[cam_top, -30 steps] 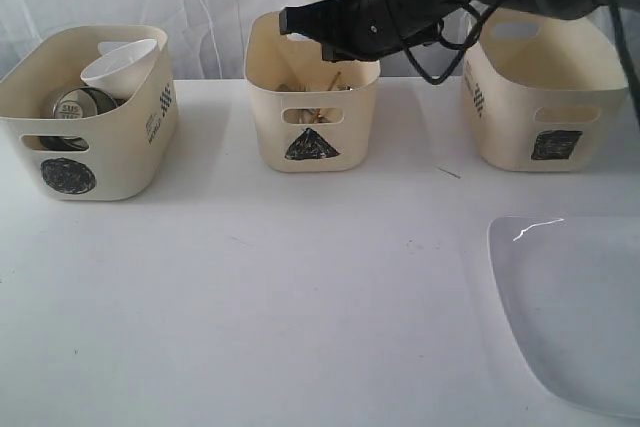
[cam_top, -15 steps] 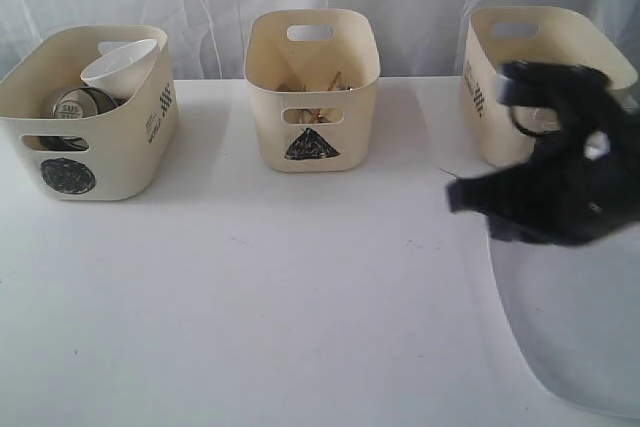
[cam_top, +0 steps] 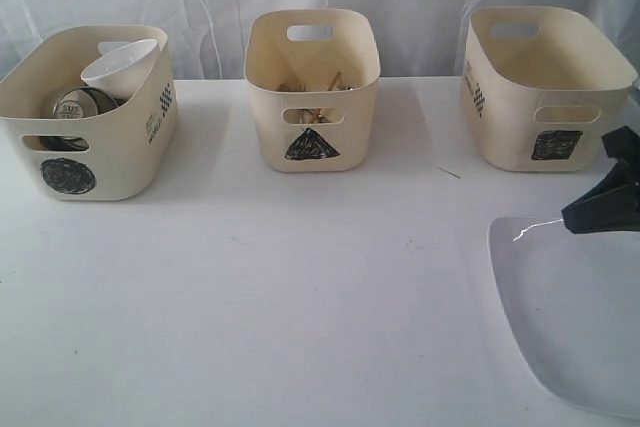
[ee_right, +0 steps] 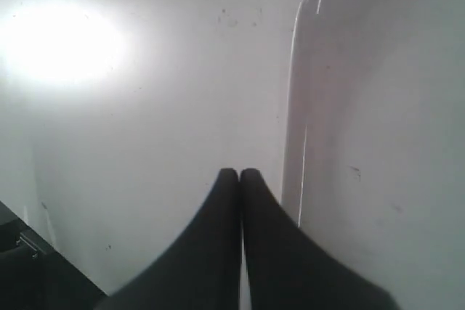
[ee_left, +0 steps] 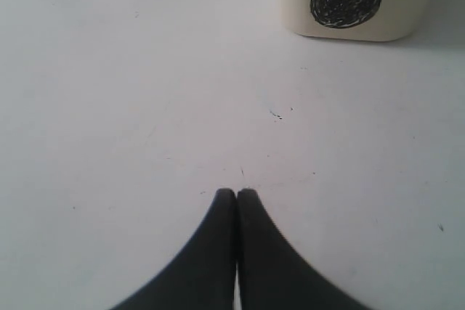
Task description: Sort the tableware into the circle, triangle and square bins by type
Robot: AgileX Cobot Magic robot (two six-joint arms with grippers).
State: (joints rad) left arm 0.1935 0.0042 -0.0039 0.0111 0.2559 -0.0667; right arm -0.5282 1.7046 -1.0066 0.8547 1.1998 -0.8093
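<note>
Hovering by the white square plate (cam_top: 575,317), my right gripper (ee_right: 240,173) is shut tight and empty. The plate seems hard, slippery and breakable; I should pinch its rim.

Light: bright, soft, even in the exterior view.
Glare: blown-out patch on the worktop (ee_right: 62,41) in the right wrist view; glint on the plate (cam_top: 575,317) rim.
Focus: right claw (ee_right: 240,172) soft-edged.
</note>
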